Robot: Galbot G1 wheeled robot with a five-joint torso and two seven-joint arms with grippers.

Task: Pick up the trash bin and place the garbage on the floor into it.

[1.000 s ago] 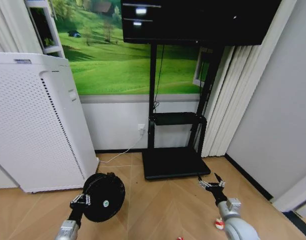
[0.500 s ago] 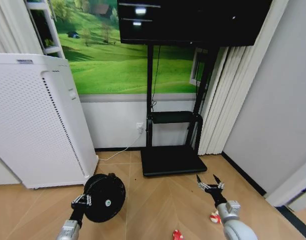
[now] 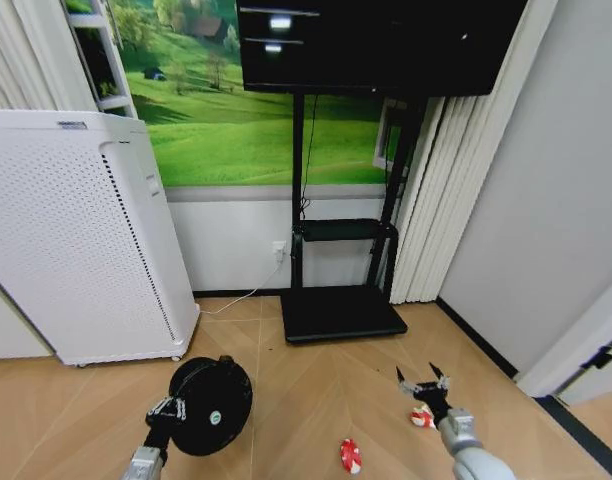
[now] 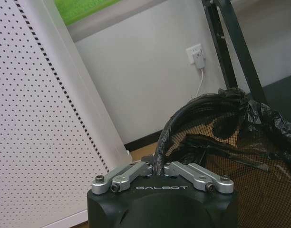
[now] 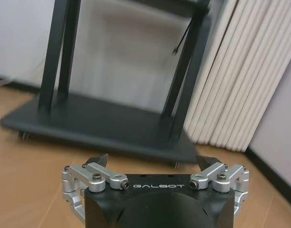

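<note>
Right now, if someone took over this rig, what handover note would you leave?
Left gripper: shut on the trash bin at its rim, holding it low on the robot's left.
Right gripper: open, empty, held above the floor.
Garbage: one red-and-white wrapper on the floor between the arms, another just beneath the right gripper.
Done: bin picked up.
Left: both wrappers go into the bin.

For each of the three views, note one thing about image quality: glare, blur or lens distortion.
Head view: wide-angle bending of the white appliance and walls, with ceiling lights glaring on the dark screen. Left wrist view: sharp on the trash bin rim. Right wrist view: the black stand behind looks soft and blurred.
</note>
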